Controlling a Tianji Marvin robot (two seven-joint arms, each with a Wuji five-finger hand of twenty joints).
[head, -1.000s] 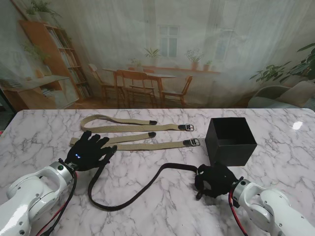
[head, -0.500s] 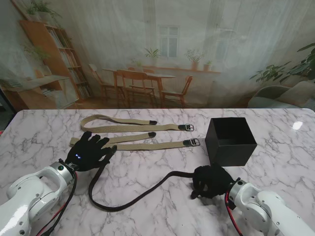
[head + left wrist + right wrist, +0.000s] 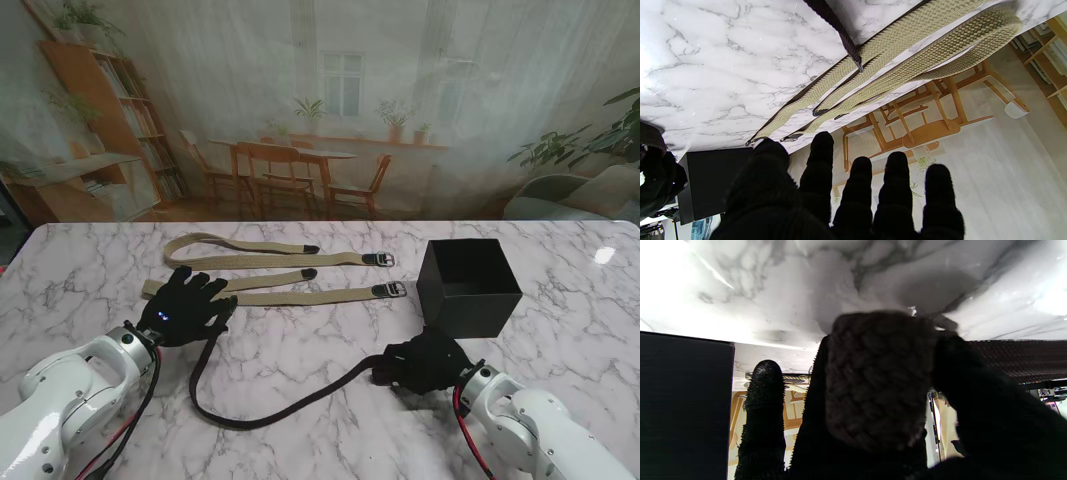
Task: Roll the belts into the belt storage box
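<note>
My right hand (image 3: 425, 361) is closed around the rolled end of the black belt (image 3: 270, 408). My left hand (image 3: 185, 310) lies open and flat, fingers spread, holding nothing.

The table (image 3: 300, 400) looks like polished white marble with grey veins, glossy enough to throw glare. Two tan belts (image 3: 290, 296) are coarse woven webbing with small metal buckles (image 3: 388, 290), while the black belt (image 3: 270, 408) is a dark braided weave, matt and rough. The box (image 3: 470, 300) is matt black with smooth walls, and both hands (image 3: 185, 312) wear fuzzy black knit gloves.
</note>
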